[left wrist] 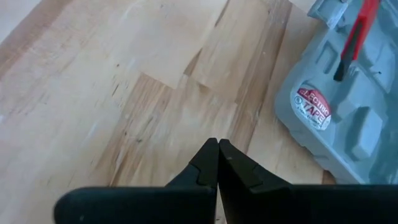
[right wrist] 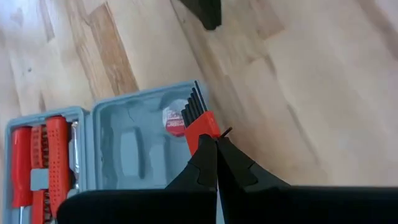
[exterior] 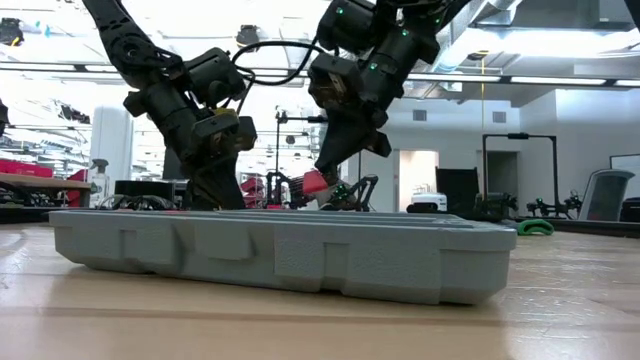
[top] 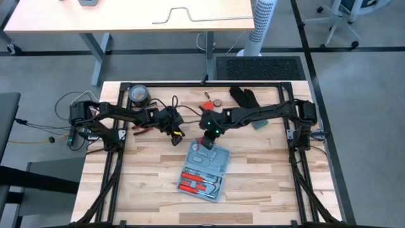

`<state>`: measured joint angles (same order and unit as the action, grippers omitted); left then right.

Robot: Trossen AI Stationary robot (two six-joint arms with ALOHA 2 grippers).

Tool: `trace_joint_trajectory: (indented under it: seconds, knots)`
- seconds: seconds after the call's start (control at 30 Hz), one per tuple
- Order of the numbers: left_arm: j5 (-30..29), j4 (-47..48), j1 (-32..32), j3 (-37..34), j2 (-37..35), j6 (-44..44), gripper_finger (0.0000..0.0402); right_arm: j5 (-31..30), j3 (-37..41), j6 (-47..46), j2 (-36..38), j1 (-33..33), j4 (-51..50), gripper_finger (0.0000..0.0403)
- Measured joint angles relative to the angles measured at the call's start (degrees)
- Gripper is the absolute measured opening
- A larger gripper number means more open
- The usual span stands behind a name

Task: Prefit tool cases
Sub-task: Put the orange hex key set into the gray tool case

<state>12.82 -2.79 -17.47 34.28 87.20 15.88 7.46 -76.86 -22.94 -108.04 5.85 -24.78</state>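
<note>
Grey tool case (top: 204, 171) lies open — right end effector (right wrist: 216, 138) over its edge.

We're in a robotics lab, open-plan and workshop-like. The pale butcher-block wooden table (top: 152, 190) carries a black metal frame (top: 209, 84) with two dark robot arms bolted on and loose cables trailing off the left side. Around it, grey carpet tile floor (top: 367, 95), a light wooden desk on grey metal legs (top: 126, 16), a white perforated tower fan (top: 261, 25) and a white office chair base (top: 338, 25). At table level: bright ceiling lights, white walls, more equipment on far benches.
</note>
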Motion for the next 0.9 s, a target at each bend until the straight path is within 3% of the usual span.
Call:
trace_joint_trajectory:
  seconds: [0.33, 0.7, 0.9]
  knots:
    - [-2.5, -1.18, 1.3, 0.01, 0.0, -0.27, 0.0, -11.1, 12.02, -7.18, 6.49, -4.29, 8.9, 0.0001]
    - [-7.17, -8.31, 6.85, 0.07, 0.0, -1.32, 0.0, -25.39, 18.83, -7.86, 5.52, -11.83, 17.82, 0.0]
    - [-8.16, -8.21, 8.24, 0.07, 0.0, -1.75, 0.0, -27.96, 20.72, -7.03, 4.54, -13.77, 18.45, 0.0]
